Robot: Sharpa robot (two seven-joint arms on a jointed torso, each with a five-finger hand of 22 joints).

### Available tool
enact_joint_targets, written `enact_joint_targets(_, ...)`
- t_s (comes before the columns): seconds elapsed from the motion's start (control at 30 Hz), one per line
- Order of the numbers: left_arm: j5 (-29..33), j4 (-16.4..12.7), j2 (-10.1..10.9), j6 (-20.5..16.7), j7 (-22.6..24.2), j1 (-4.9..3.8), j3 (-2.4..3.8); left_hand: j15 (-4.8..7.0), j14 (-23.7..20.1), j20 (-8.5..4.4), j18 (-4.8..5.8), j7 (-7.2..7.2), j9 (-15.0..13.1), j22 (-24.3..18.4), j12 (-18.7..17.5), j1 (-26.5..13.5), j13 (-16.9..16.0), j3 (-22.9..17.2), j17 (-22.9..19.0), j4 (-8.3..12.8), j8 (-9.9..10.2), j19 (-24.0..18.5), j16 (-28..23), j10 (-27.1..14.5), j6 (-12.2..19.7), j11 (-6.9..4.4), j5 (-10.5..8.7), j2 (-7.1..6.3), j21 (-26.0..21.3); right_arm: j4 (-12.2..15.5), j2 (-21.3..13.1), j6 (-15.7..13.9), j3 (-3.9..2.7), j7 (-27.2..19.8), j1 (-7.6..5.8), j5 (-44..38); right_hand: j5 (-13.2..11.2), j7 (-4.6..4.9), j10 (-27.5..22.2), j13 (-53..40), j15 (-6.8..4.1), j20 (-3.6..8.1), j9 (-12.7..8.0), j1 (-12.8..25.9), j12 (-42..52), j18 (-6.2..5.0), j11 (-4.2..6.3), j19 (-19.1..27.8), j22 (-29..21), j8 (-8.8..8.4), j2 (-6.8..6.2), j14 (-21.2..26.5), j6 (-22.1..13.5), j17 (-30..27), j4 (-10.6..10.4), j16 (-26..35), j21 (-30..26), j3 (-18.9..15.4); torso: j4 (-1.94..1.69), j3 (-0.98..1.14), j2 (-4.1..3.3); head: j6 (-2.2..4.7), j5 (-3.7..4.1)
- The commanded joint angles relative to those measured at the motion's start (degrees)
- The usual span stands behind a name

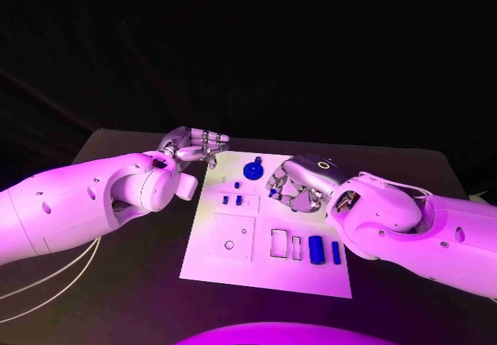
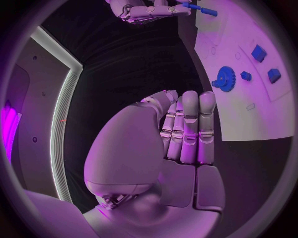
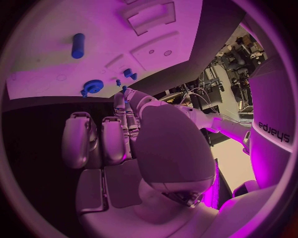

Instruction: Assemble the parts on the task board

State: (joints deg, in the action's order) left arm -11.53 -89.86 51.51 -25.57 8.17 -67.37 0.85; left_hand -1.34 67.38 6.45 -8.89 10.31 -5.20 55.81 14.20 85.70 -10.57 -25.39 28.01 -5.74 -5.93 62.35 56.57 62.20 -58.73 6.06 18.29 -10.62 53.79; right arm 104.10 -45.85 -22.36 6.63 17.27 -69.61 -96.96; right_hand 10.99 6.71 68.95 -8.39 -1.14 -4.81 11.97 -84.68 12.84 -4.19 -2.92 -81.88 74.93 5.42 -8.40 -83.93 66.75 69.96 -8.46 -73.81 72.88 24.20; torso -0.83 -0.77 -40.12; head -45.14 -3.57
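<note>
White rectangular task board [image 1: 264,269] mid-table, bare black tabletop [image 1: 135,295] around it, left hand [image 1: 192,147] off its far left corner, empty, fingers together, right hand [image 1: 297,183] over board, pinching small blue peg [image 2: 200,8], blue gear-shaped part [image 1: 253,170] near far edge.

1. The one readable word is "sharpa", printed in dark letters on a white casing, as seen in the right wrist view; it appears upside down there.
2. The task board [image 1: 212,262] carries outlines and recesses, with no lettering or numbers that can be read.
3. The blue parts [image 1: 316,249] bear no legible marks.
4. The silver shells of the left hand [image 2: 149,148] and the right hand [image 3: 161,144] show no readable label.
</note>
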Motion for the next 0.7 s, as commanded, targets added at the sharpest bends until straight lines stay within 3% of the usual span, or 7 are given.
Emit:
enact_joint_targets(0.03,1.2,-0.3,-0.3,1.3,1.3,-0.05,0.00,-0.01,-0.4,-0.06,-0.57,-0.02,0.1,0.0,0.3,0.3,-0.1,0.1,0.0,0.4,0.3,-0.5,-0.3,-0.3,0.4,0.08,0.13,0.36,-0.1,-0.7,1.3,-0.3,0.14,-1.2,0.72,-0.3,0.3,-0.02,0.4,0.0,-0.40,0.17,0.1,0.6,-0.3,0.59,0.09,-0.4,7.5,0.32,-0.19,-2.6,0.3,0.0,0.2,-0.2,0.2,0.3,-0.04,-0.05,-0.02,-0.51,-1.27)
enact_joint_targets(0.2,2.0,-0.6,-0.5,1.4,1.8,-0.05,-0.03,-0.02,-0.4,-0.05,-0.58,-0.02,0.1,-0.1,0.3,0.3,-0.1,0.0,-0.1,0.4,0.3,-0.6,-0.3,-0.3,0.4,0.09,0.13,0.42,-0.2,-2.4,3.9,0.2,0.47,-1.9,2.46,-0.3,0.3,0.00,0.4,0.0,-0.40,0.17,0.1,0.6,-0.3,0.58,0.07,-0.4,7.5,0.31,-0.22,-2.6,0.3,0.0,0.2,-0.2,0.1,0.3,0.06,-0.11,0.04,-0.77,-2.11)
enact_joint_targets(0.4,1.9,-0.8,-0.8,1.5,2.2,-0.05,-0.06,-0.03,-0.5,-0.03,-0.58,-0.02,0.1,-0.1,0.4,0.3,-0.1,0.0,-0.1,0.4,0.2,-0.6,-0.3,-0.3,0.4,0.09,0.12,0.47,-0.2,-4.7,6.6,0.9,0.76,-2.4,4.61,-0.3,0.4,0.01,0.4,0.0,-0.39,0.18,0.1,0.7,-0.3,0.58,0.07,-0.4,7.5,0.29,-0.24,-2.6,0.2,-0.1,0.2,-0.2,0.2,0.3,0.04,0.01,-0.03,-1.21,-3.06)
enact_joint_targets(0.57,1.9,-1.1,-0.9,1.7,2.3,-0.05,-0.07,-0.05,-0.5,-0.02,-0.60,-0.01,0.1,-0.1,0.5,0.2,-0.1,0.0,-0.1,0.4,0.2,-0.7,-0.3,-0.4,0.4,0.10,0.12,0.51,-0.3,-6.1,7.8,1.2,0.92,-2.6,5.61,-0.4,0.4,0.02,0.4,0.1,-0.39,0.18,0.1,0.7,-0.3,0.59,0.05,-0.4,7.5,0.27,-0.24,-2.6,0.2,-0.1,0.2,-0.2,0.2,0.3,0.00,-0.07,-0.04,-1.38,-3.54)
enact_joint_targets(0.7,1.9,-1.1,-1.0,1.8,2.2,-0.05,-0.08,-0.05,-0.5,-0.02,-0.60,0.00,0.1,-0.1,0.5,0.2,-0.1,0.0,-0.2,0.4,0.2,-0.7,-0.4,-0.4,0.4,0.11,0.11,0.53,-0.3,-6.9,8.5,1.7,1.02,-2.5,6.17,-0.6,0.4,0.05,0.4,0.1,-0.37,0.18,0.1,0.8,-0.4,0.59,0.02,-0.4,7.5,0.23,-0.25,-2.6,0.2,-0.1,0.2,-0.2,0.2,0.2,0.00,-0.01,-0.06,-1.67,-4.14)
